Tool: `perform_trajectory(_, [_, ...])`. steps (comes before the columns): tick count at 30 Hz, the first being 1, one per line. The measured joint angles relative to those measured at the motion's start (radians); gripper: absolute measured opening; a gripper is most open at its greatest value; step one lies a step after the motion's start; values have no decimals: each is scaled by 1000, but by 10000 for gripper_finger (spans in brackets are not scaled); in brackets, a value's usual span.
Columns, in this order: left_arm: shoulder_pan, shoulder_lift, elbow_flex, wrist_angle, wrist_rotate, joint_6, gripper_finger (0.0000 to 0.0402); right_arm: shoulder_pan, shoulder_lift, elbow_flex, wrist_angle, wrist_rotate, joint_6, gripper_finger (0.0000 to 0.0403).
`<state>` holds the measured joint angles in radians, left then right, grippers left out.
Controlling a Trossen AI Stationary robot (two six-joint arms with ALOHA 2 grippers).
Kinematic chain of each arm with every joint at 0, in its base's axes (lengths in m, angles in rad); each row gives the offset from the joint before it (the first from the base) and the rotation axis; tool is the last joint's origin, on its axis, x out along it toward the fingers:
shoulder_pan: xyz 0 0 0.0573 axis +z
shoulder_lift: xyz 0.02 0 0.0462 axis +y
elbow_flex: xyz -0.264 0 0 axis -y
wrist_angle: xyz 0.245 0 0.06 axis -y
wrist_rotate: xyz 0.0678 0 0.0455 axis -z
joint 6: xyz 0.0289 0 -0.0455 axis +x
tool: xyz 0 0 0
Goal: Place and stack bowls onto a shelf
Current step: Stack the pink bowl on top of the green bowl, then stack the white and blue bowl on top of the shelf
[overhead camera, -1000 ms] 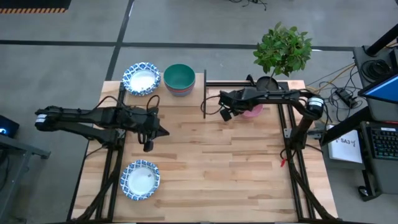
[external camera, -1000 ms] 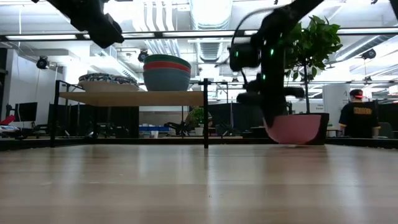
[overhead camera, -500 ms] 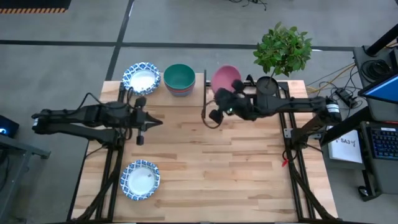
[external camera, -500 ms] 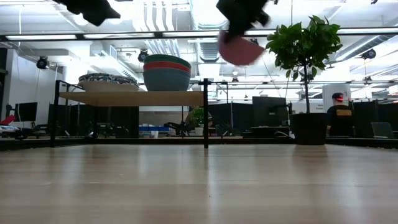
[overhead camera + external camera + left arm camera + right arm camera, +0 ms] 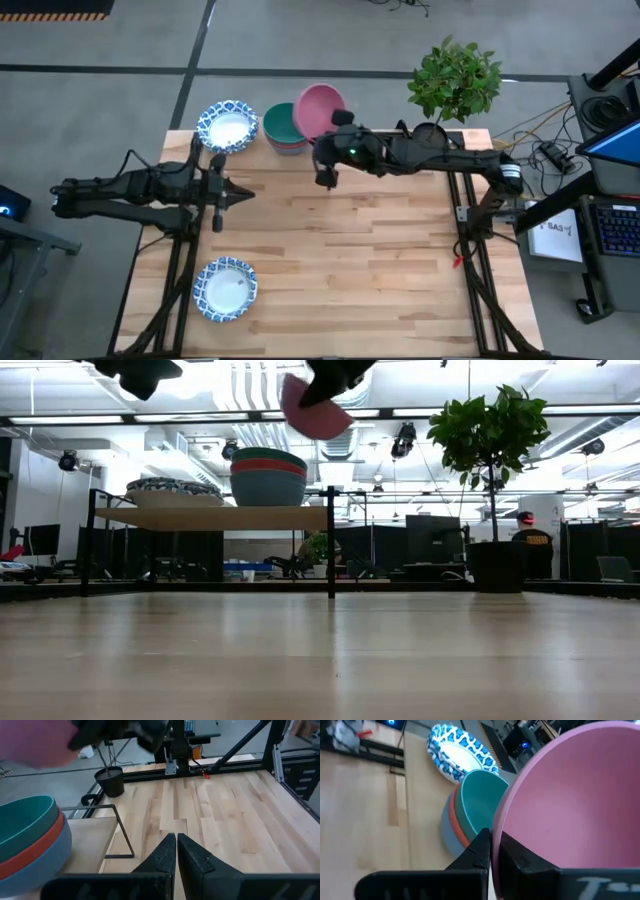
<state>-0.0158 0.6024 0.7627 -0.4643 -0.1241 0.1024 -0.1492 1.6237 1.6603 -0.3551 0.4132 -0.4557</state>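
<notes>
The right tool (image 5: 327, 128) is clamped on the rim of the pink bowl (image 5: 318, 110) and holds it in the air, tilted, just beside and above the stack of bowls on the shelf (image 5: 215, 517). In the right wrist view the two fingers (image 5: 479, 851) pinch the pink rim between them, with the bowl's inside facing the camera.

The stack (image 5: 286, 128) stands on the shelf at the end nearest the pink bowl. It consists of a green bowl (image 5: 270, 456) on top, a red bowl (image 5: 270, 466) in the middle and a blue bowl (image 5: 269, 489) at the bottom. White bowls with blue patterned rims (image 5: 228, 126) sit on the shelf beside the stack, on the side away from the pink bowl.

One more white patterned bowl (image 5: 225, 289) rests on the counter (image 5: 380, 270), well apart from the shelf, near the front edge.

The left tool (image 5: 240, 194) is fully closed and holds nothing. It hangs above the counter in front of the shelf.

A potted plant (image 5: 455, 82) stands at the back of the counter, on the far side of the pink bowl from the stack.
</notes>
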Motion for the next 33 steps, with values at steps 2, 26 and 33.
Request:
perform_trajectory(2, [0,-2,-4,1,0,-6,0,-9,37,34,-2,-3,-44,9])
perform_trajectory(26, [0,-16,-6,4,0,-15,0,-87,360,451,-158,-159,80,87])
perform_trajectory(33, [0,-16,-6,4,0,-36,0,-88,334,451,-158,-159,102,136])
